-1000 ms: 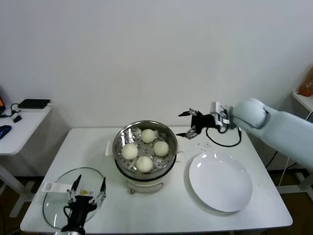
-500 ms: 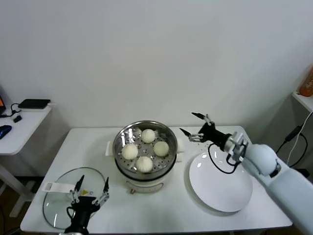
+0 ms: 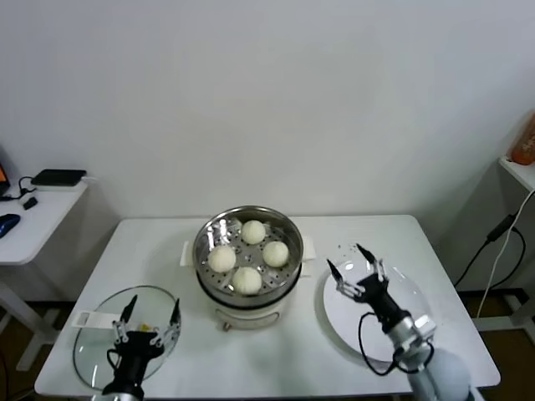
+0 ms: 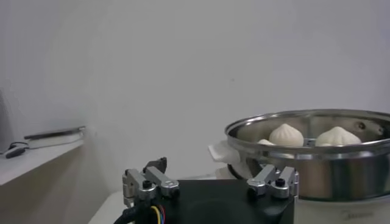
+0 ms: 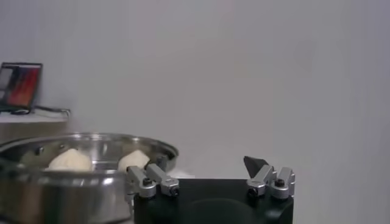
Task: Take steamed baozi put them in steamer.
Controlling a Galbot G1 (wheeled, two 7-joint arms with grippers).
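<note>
Several cream-white baozi (image 3: 248, 256) sit on the perforated tray inside the shiny steamer (image 3: 247, 288) at the table's middle. Two of them show over the rim in the left wrist view (image 4: 286, 134) and in the right wrist view (image 5: 70, 159). My right gripper (image 3: 356, 266) is open and empty, well above the left part of the white plate (image 3: 393, 322), right of the steamer. My left gripper (image 3: 151, 316) is open and empty, at the front left over the glass lid (image 3: 96, 342).
The round glass lid lies flat at the table's front left with a white tag (image 3: 96, 318) on it. A side table (image 3: 38, 209) with dark devices stands at the far left. A black cable (image 3: 493, 242) hangs at the right.
My right arm has swung down from beside the steamer's far right rim to well above the plate, empty. My left gripper has barely moved.
</note>
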